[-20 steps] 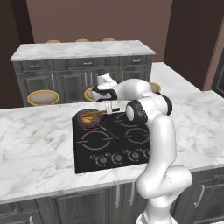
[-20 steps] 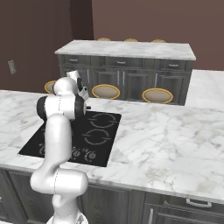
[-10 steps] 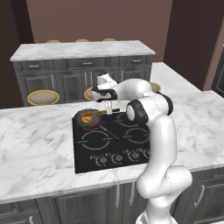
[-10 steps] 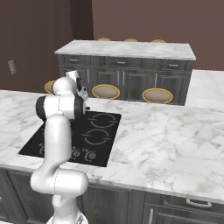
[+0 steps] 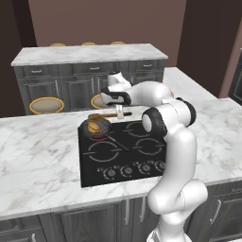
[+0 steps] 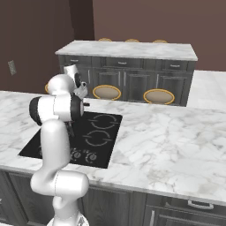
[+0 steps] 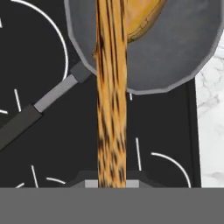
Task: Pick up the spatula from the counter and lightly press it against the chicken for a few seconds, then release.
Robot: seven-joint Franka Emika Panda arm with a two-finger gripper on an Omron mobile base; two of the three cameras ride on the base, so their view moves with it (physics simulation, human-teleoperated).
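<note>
Spatula (image 7: 111, 87) axis: runs straight out from your fingers (image 5: 120, 112), far end over the chicken (image 7: 142, 17).
Fingers: closed narrow, holding the spatula handle.
Pan (image 7: 175, 57): beneath both.

Wooden spatula (image 7: 111, 87) over pan (image 7: 183, 48) — chicken (image 7: 141, 18) beneath

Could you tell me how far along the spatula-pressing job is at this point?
Done: the spatula is off the counter, clamped in the shut gripper. In hand: its far end reaches over the pan on the cooktop and overlaps the chicken; whether it actually presses on the meat I cannot tell. Left: hold the light press for a few seconds, then release.
</note>
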